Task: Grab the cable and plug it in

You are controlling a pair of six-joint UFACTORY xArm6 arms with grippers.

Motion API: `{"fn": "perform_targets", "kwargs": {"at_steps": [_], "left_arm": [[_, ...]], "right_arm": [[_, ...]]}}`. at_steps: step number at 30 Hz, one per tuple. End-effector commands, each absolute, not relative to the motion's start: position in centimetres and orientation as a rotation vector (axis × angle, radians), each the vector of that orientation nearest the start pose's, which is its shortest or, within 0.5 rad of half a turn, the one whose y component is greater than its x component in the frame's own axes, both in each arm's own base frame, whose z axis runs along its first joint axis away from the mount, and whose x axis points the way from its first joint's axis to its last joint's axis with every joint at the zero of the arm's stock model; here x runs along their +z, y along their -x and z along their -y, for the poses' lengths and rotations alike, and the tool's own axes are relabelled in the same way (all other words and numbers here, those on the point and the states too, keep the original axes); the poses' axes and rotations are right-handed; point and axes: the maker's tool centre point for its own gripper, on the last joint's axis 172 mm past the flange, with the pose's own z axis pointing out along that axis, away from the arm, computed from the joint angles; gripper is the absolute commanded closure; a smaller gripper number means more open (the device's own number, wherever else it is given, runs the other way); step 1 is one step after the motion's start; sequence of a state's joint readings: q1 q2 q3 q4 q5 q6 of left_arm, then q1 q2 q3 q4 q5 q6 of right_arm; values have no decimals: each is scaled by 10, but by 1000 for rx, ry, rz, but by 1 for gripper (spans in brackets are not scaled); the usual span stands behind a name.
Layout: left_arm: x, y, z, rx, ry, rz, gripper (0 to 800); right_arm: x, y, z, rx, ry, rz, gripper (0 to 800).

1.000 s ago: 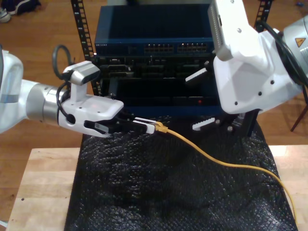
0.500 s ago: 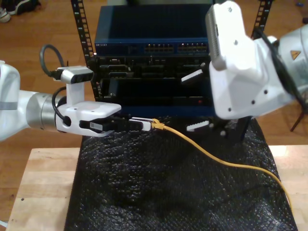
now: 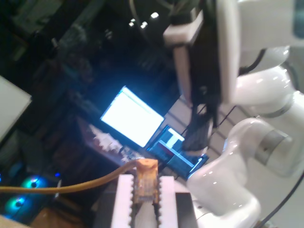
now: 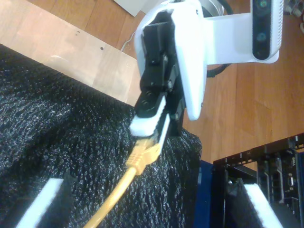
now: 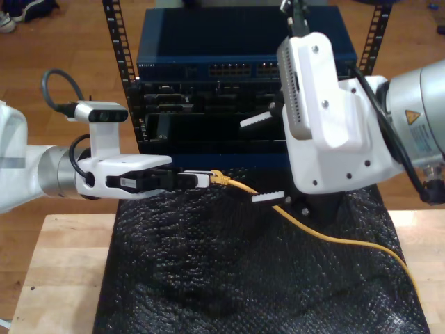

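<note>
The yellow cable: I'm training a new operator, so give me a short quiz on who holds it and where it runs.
1. True or false: my first claw is shut on the plug end of the cable.
2. My second claw is: A open; B shut on the cable; C shut on a block.
3. Fill in: the cable trails off toward the exterior view's ___ edge.
Key: 1 true; 2 A; 3 right.

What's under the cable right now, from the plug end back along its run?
Under the cable lies the black mat on the wooden table. My first gripper holds the plug end raised. My second gripper covers part of the run.
</note>
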State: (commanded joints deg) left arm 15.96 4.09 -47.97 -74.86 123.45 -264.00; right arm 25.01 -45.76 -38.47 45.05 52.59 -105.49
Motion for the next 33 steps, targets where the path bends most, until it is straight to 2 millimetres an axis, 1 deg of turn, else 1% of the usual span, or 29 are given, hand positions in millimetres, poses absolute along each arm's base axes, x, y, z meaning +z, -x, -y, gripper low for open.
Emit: {"fn": "perform_targets", "kwargs": {"at_steps": [4,7,10,14,16,18,19,25,31,33], "left_arm": [[372,-316,175,462,-1072,725,783],[378,-318,174,476,-1053,713,783],[379,-318,174,475,-1042,708,783],[381,-316,173,463,-1028,702,783],[381,-315,172,454,-1025,694,783],[381,-315,172,444,-1022,687,783],[381,-314,172,437,-1019,682,783],[381,-311,172,397,-1020,653,783],[385,-311,169,369,-998,627,782],[388,-312,168,364,-986,613,782]], "right_arm": [[412,-302,-277,1462,-1636,-2544,14],[418,-300,-280,1520,-1606,-2541,16],[418,-299,-281,1536,-1574,-2549,14],[414,-300,-280,1537,-1583,-2543,16],[414,-303,-279,1544,-1583,-2522,32],[414,-303,-279,1548,-1579,-2516,85],[414,-302,-281,1547,-1573,-2520,100],[416,-302,-282,1554,-1570,-2517,104],[417,-298,-294,1564,-1531,-2532,104],[411,-298,-300,1555,-1528,-2549,104]]}}
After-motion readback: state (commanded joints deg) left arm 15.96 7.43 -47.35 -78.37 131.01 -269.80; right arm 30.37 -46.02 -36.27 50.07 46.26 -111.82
